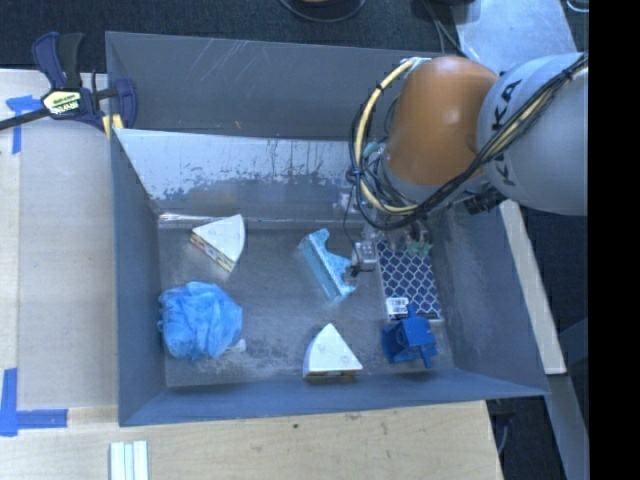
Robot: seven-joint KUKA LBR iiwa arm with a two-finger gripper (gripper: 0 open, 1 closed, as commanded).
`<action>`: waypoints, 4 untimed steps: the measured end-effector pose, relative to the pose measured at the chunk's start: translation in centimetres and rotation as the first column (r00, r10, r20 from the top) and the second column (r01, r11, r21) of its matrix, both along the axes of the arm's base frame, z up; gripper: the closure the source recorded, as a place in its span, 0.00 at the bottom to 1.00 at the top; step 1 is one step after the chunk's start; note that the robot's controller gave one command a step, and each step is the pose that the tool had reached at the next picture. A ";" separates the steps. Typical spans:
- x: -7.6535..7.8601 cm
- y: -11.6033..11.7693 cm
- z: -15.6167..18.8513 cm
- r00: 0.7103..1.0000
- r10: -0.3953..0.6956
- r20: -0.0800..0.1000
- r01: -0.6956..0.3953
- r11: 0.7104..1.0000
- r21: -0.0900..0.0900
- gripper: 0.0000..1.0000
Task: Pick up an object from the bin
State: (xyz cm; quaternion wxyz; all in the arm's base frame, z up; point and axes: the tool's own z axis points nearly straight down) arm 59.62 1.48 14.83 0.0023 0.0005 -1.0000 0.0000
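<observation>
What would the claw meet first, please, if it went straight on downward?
Probably the right end of the light blue tool in the bin's middle, just below the claw. Depth is unclear, so it could instead reach the bin floor.

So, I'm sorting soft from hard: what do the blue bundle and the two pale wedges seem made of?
Blue bundle: probably soft bunched netting, matte, by its crinkled puffy folds. Upper wedge and lower wedge: likely rigid foam or wood, matte cream faces, darker edge; unsure which.
</observation>
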 end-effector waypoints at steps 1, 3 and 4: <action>0.2 0.0 0.5 1.000 0.000 0.008 0.000 1.000 0.000 0.00; -1.3 0.5 -7.2 0.983 -0.183 0.009 0.183 0.983 0.000 1.00; -1.3 0.5 -7.2 0.983 -0.183 0.009 0.183 0.983 0.000 1.00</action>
